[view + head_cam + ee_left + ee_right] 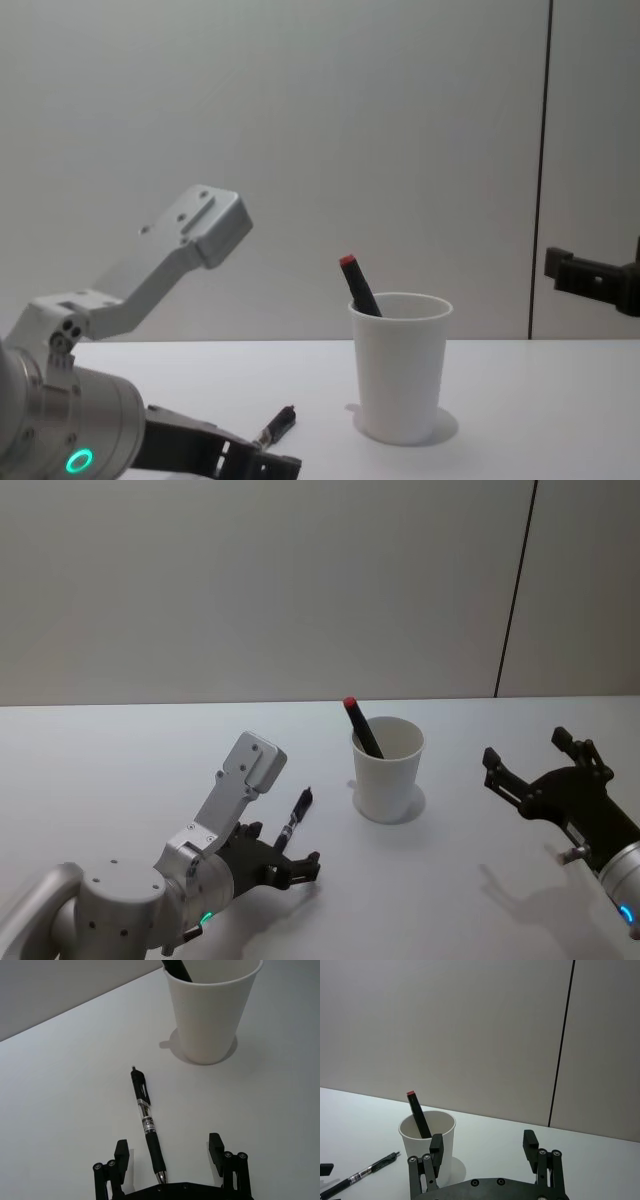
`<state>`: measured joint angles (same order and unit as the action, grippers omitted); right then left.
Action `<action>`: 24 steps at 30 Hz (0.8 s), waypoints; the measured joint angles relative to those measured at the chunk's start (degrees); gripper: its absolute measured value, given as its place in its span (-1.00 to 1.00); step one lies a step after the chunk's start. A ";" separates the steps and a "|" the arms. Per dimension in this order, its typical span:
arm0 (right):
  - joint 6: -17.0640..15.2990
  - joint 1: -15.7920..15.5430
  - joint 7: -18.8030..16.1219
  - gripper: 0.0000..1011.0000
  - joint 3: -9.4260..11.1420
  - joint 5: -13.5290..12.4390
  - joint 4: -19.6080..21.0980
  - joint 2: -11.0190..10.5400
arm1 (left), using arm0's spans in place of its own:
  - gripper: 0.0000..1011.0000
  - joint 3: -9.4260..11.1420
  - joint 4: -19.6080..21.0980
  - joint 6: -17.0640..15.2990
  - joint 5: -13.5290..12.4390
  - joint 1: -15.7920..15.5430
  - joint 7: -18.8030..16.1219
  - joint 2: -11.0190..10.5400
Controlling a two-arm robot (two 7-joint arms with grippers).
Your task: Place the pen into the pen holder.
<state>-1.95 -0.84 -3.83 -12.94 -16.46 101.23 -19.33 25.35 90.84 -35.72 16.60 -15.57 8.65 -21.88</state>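
Note:
A black pen (297,816) (146,1120) (278,425) lies flat on the white table, left of the pen holder (387,772) (210,1010) (400,375), a white paper cup standing upright. My left gripper (285,852) (168,1145) is open and low at the pen's near end, its fingers on either side of the pen without touching it. My right gripper (528,750) (483,1139) hangs open to the right of the cup, above the table, holding nothing. The right wrist view shows the pen (357,1178) and the cup (415,1147) beyond its fingers.
A second black pen with a red end (362,727) (418,1115) (358,285) leans inside the cup. The bare white table (120,770) stretches to a grey wall with a dark vertical seam (515,590) at the back right.

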 joint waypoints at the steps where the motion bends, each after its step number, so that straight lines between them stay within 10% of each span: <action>1: 0.00 0.00 0.00 0.98 0.00 0.00 0.00 0.00 | 0.98 0.00 -0.04 -0.03 0.08 0.07 -0.18 0.04; 24: 0.00 0.00 0.00 0.98 0.00 0.00 0.00 0.00 | 0.98 -0.12 -1.43 -0.04 0.99 0.59 -2.81 0.92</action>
<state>-1.95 -0.84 -3.83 -12.94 -16.46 101.23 -19.33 25.23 89.40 -35.77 17.59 -14.99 5.84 -20.97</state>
